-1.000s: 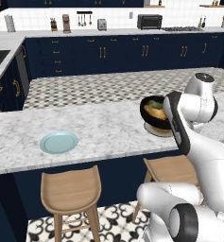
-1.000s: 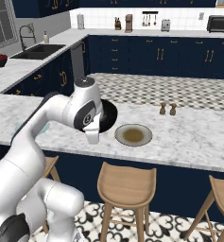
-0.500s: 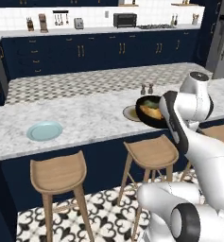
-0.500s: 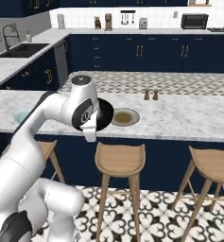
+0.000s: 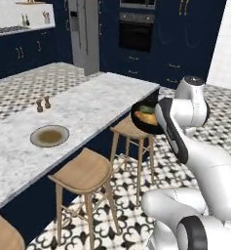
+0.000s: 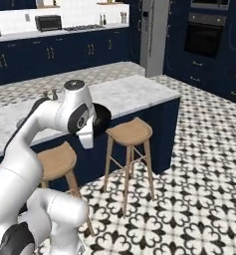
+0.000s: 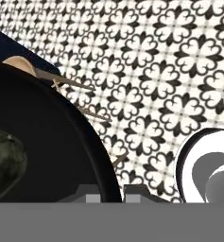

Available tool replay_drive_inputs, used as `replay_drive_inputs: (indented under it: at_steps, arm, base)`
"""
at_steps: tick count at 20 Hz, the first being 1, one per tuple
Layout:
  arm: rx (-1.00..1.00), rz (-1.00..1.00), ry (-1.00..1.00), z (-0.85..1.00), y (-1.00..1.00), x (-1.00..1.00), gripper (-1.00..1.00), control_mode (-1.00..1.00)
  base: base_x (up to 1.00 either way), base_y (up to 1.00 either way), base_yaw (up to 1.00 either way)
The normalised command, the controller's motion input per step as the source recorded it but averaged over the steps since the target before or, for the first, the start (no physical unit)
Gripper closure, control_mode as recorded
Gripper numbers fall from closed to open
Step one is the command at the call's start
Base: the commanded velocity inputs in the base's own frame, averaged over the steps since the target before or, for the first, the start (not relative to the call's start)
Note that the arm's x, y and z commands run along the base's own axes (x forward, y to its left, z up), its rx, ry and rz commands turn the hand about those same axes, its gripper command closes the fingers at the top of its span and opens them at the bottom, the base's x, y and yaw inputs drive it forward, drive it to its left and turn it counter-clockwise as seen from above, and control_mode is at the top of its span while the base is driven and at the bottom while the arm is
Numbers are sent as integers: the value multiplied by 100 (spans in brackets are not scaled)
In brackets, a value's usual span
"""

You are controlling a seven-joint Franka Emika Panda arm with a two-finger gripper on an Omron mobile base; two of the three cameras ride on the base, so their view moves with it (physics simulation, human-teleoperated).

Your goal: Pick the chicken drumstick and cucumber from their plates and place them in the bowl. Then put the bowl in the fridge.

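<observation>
My gripper (image 7: 111, 194) is shut on the rim of the black bowl (image 5: 145, 122), which hangs in the air past the counter's edge, above a stool. In the bowl lie the orange-brown chicken drumstick (image 5: 147, 118) and the dark green cucumber (image 5: 147, 108). The hand view has the bowl's rim (image 7: 92, 146) running between the finger tips, with the cucumber (image 7: 2, 163) at the left edge. The bowl (image 6: 102, 119) peeks out behind my hand in the right base view. A grey-beige plate (image 5: 49, 135) with a brown centre lies bare on the counter. The grey fridge (image 5: 85, 34) stands far back, door closed.
The marble counter (image 5: 87, 105) ends near the bowl. Wooden stools (image 5: 85, 172) line its front. Two small shakers (image 5: 43, 104) stand behind the plate. A wall oven (image 5: 136, 31) sits right of the fridge (image 6: 154, 35). Patterned floor (image 6: 189, 164) lies open toward the fridge.
The whole scene has swung as the base turned and drove along the counter; the fridge and oven have come into view. The bowl stays in my grip.
</observation>
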Motion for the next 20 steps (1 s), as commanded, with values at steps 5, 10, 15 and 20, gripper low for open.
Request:
replay_drive_inputs:
  at_steps: [5,10,15,20]
  arm:
    - [0,0,0,0,0,0,100,100]
    - [0,0,0,0,0,0,100,100]
    - [0,0,0,0,0,0,100,100]
    - [0,0,0,0,0,0,100,100]
  base:
    - [6,-14,-91]
    - [96,-49,-37]
    - [100,-2,-17]
    - [100,0,-14]
